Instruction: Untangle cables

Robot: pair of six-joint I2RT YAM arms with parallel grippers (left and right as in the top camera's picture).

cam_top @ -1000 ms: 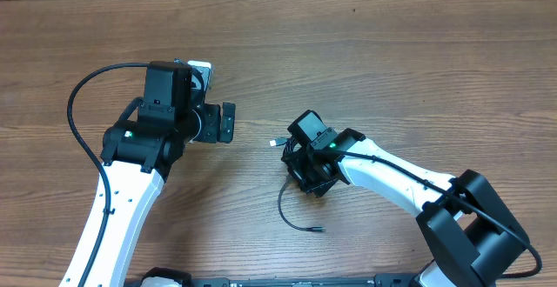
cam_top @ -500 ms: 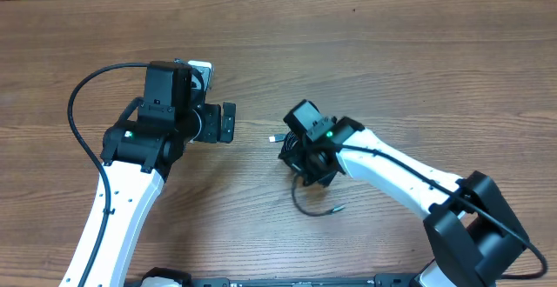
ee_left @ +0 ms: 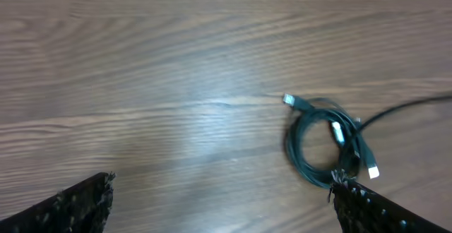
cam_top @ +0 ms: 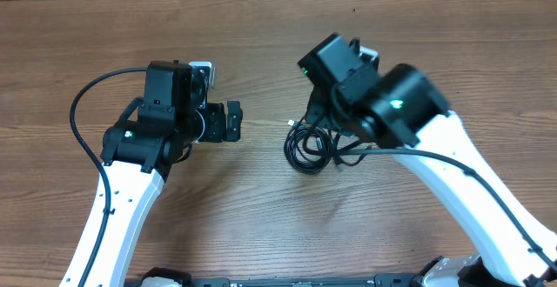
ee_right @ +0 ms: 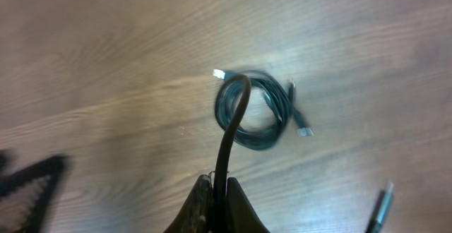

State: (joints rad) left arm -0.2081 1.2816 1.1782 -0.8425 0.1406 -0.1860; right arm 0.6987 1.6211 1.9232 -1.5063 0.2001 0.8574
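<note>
My right gripper [ee_right: 219,185] is pinched on one black cord [ee_right: 232,123], which seems to rise from the coiled cables [ee_right: 258,113] on the table [cam_top: 261,43], though the view is blurry. My left gripper [ee_left: 220,185] hangs spread wide, apart from them.

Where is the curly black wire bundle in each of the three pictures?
Overhead: the black coiled cable bundle lies a little right of centre.
Left wrist: it is at the lower right.
Right wrist: it is in the middle, above the right gripper, which pinches one strand.
Shared landmark: the silver plug tip at the coil's upper left.
</note>
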